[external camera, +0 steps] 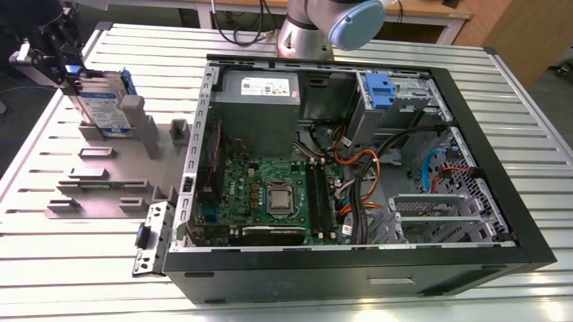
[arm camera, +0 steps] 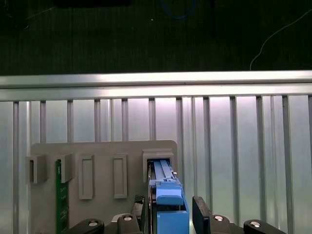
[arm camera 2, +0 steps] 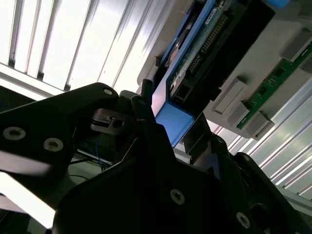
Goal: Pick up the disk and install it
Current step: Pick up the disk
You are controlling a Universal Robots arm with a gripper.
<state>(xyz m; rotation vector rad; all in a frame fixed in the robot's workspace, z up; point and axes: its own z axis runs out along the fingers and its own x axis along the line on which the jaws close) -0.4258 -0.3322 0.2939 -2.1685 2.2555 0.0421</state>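
The disk (external camera: pixel 106 107) stands on edge in a slot of the grey holder plate (external camera: pixel 107 181) at the exterior view's left, silver with a blue-and-white label and blue rails. My gripper (external camera: pixel 74 72) is right above it, fingers reaching down over its top edge. In the first wrist view the disk's blue carrier end (arm camera: pixel 170 214) sits between my two black fingers (arm camera: pixel 202 212), with a thin gap on each side. The second wrist view shows that blue end (arm camera 2: pixel 173 122) flanked by the fingers (arm camera 2: pixel 144 105). The gripper (arm camera: pixel 171 217) is open around the disk.
The open computer case (external camera: pixel 501 221) lies at the exterior view's right, with a blue bracket (external camera: pixel 380 90) in its drive bay and a grey power supply (external camera: pixel 259 87). A green memory stick (arm camera: pixel 61 204) stands in another holder slot. The arm's base (external camera: pixel 313 30) is behind the case.
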